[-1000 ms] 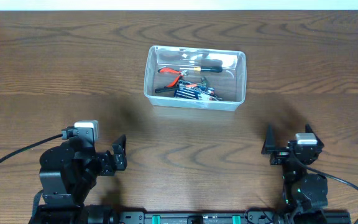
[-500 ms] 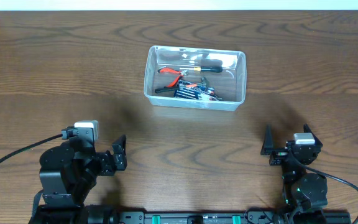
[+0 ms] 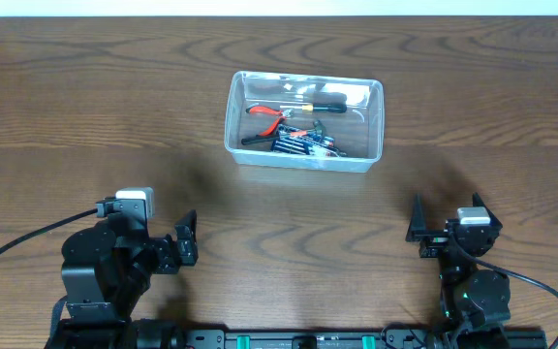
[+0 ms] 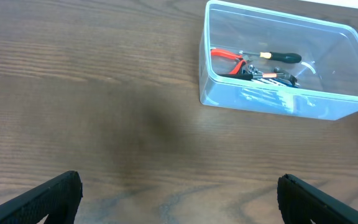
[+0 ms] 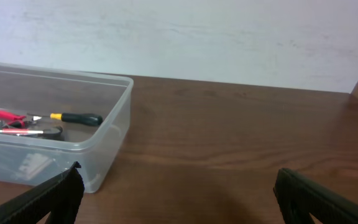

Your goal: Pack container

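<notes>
The clear plastic container [image 3: 376,124] stands on the wooden table at the middle back. It holds red-handled pliers [image 3: 265,111], a black-handled screwdriver [image 3: 325,108] and other small tools. It also shows in the left wrist view [image 4: 303,107] and the right wrist view [image 5: 114,146]. My left gripper [image 3: 187,238] is open and empty at the front left, far from the container. My right gripper [image 3: 446,221] is open and empty at the front right. In the wrist views both the left gripper [image 4: 179,199] and the right gripper [image 5: 179,196] have their fingers spread wide over bare wood.
A pale wall [image 5: 179,37] runs behind the table's far edge. Bare wooden tabletop [image 3: 298,218] lies between the grippers and the container. A black cable [image 3: 27,237] runs from the left arm to the left edge.
</notes>
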Robot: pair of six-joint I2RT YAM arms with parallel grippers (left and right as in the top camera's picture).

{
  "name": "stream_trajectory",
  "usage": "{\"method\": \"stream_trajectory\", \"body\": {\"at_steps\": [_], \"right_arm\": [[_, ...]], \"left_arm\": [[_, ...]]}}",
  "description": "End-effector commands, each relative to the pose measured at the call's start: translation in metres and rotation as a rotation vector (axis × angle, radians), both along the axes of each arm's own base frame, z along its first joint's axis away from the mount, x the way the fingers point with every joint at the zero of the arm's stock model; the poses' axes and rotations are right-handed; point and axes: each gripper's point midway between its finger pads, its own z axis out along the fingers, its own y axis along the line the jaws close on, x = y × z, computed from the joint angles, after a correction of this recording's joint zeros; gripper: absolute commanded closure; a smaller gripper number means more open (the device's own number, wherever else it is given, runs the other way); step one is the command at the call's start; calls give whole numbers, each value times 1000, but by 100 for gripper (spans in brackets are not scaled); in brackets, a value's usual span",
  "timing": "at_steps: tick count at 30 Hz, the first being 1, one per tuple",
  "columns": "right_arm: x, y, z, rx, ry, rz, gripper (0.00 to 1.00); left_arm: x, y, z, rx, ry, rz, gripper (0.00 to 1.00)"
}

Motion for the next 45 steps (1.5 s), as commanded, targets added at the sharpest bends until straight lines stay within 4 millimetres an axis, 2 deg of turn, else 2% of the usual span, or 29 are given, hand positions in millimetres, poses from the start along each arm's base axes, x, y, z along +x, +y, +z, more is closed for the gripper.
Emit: {"method": "stream_trajectory", "body": {"at_steps": [1, 7, 10, 13, 18, 21, 25, 28, 34, 39, 45], "right_arm": [[0, -1, -1, -3, -2, -3, 1], [0, -1, -1, -3, -2, -3, 1], [0, -1, -1, -3, -2, -3, 1], [0, -1, -1, -3, -2, -3, 1], [0, -1, -1, -3, -2, -3, 1], [0, -1, -1, -3, -2, -3, 1], [0, -1, -1, -3, -2, -3, 1], [0, -1, -1, -3, -2, -3, 1], [0, -1, -1, -3, -2, -3, 1], [0, -1, -1, -3, -2, -3, 1], [0, -1, -1, -3, -2, -3, 1]], "left_arm": [[0, -2, -2, -7, 8, -8, 1], [0, -1, -2, -5, 8, -5, 1], [1, 21, -5, 71, 13, 97, 2], [-6, 30, -13, 108, 53, 140, 2], [-20, 31, -20, 139, 84, 118, 2], [-16, 30, -3, 152, -21, 111, 2], [-2, 29, 27, 155, -248, 112, 2], [5, 29, 36, 150, -375, 121, 2], [18, 29, 28, 141, -514, 131, 2], [27, 29, 35, 133, -663, 143, 2], [32, 29, 25, 122, -762, 151, 1]]}}
